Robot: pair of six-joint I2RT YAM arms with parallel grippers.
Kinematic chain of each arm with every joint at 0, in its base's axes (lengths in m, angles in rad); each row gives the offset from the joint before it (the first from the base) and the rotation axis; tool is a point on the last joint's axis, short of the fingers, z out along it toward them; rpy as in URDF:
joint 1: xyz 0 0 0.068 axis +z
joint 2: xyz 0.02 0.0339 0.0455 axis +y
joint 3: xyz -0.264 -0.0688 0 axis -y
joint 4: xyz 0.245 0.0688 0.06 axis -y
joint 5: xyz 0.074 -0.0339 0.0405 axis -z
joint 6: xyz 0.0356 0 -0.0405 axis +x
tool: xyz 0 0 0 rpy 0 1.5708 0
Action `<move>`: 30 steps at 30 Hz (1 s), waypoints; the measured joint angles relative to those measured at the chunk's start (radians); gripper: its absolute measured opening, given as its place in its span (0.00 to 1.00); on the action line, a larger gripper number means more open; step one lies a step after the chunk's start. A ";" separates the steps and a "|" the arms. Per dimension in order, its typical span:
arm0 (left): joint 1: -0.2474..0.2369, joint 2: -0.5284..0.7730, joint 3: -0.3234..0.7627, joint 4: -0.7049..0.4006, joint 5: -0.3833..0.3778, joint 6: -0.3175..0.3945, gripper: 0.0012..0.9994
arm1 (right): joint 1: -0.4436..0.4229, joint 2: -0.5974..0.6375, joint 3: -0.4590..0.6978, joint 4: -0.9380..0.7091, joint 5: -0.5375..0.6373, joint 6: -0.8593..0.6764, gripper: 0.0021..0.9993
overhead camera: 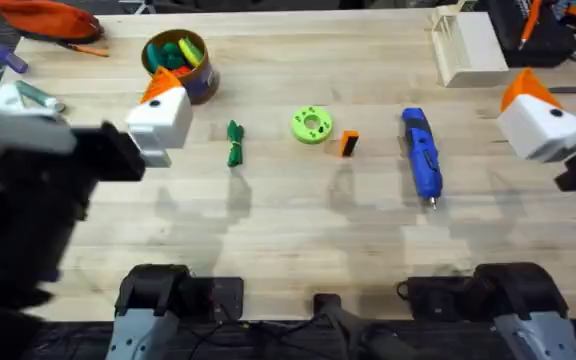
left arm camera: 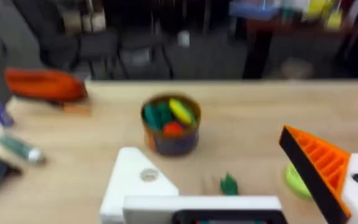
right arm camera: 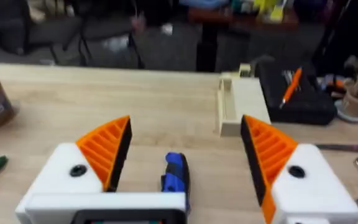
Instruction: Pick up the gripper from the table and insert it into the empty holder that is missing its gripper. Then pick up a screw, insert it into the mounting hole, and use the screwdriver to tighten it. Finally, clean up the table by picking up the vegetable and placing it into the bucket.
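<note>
The gripper (overhead camera: 348,143) lay on the worktop (overhead camera: 288,250), just right of the lime green disc (overhead camera: 311,125) and apart from it. The screwdriver (overhead camera: 420,155) lay farther right of the disc, bit pointing toward my bases. The vegetable (overhead camera: 234,143) lay left of the disc. The bucket (overhead camera: 178,65) stood beyond the vegetable, well left of the disc, coloured toys inside. My left hand (left arm camera: 229,180) hovered spread near the bucket; its one mount, the empty holder (left arm camera: 132,180), carried no orange tip. My right hand (right arm camera: 182,162) hung spread, holding nothing, far right of the disc, past the screwdriver.
</note>
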 joint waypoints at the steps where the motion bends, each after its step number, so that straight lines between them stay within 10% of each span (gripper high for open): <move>1: 0.000 0.049 0.052 -0.057 0.000 0.000 0.99 | 0.000 0.038 0.041 -0.052 0.000 0.000 0.99; 14: 0.000 0.560 0.390 -0.502 0.002 0.000 0.99 | 0.000 0.470 0.390 -0.572 0.000 0.000 0.99; 24: -0.003 0.738 0.395 -0.522 0.024 0.000 0.99 | 0.000 0.547 0.405 -0.662 0.000 0.000 0.99; 30: -0.091 0.861 0.432 -0.521 0.031 -0.048 0.99 | 0.000 0.546 0.407 -0.662 0.000 0.003 0.99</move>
